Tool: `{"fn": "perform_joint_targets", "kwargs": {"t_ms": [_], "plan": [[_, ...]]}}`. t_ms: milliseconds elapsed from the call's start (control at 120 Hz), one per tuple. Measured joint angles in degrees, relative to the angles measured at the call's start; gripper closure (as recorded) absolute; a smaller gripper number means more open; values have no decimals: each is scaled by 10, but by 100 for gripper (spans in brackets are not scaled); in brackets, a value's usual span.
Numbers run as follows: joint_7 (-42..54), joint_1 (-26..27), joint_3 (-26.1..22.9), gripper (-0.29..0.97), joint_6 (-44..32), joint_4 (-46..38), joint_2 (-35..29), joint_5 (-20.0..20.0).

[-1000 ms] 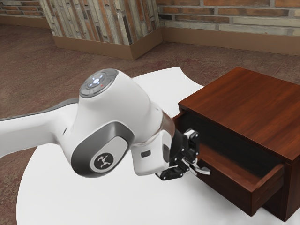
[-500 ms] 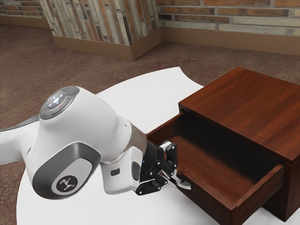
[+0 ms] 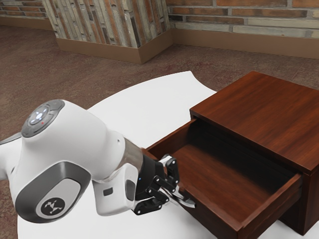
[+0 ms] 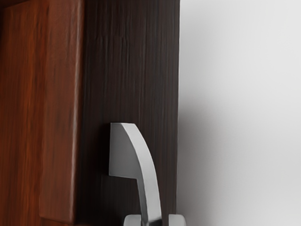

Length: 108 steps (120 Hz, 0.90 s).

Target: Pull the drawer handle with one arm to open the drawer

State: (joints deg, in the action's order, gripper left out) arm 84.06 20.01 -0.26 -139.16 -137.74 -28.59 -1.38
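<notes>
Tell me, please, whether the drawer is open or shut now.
Open: the drawer stands well out of the cabinet, its inside floor exposed, the hand shut on its handle.

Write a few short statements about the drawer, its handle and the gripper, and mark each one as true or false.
1. The drawer is pulled well out of the cabinet. True.
2. The cabinet stands on the brown floor. False: it stands on the white table.
3. The gripper is shut on the drawer's handle. True.
4. The handle is made of dark wood. False: it is silver-grey metal, fixed on the dark wooden drawer front.
</notes>
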Motion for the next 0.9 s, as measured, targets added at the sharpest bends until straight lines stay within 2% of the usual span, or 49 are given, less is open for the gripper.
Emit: {"fn": "perform_joint_targets", "kwargs": {"t_ms": [425,608,742,900], "plan": [[-4,1,0,55,15,1,-18,-6],[-5,1,-4,51,57,31,-37,-8],[-7,-4,-3,49,137,130,-15,-9],[-16,-65,0,42,294,347,130,-8]]}}
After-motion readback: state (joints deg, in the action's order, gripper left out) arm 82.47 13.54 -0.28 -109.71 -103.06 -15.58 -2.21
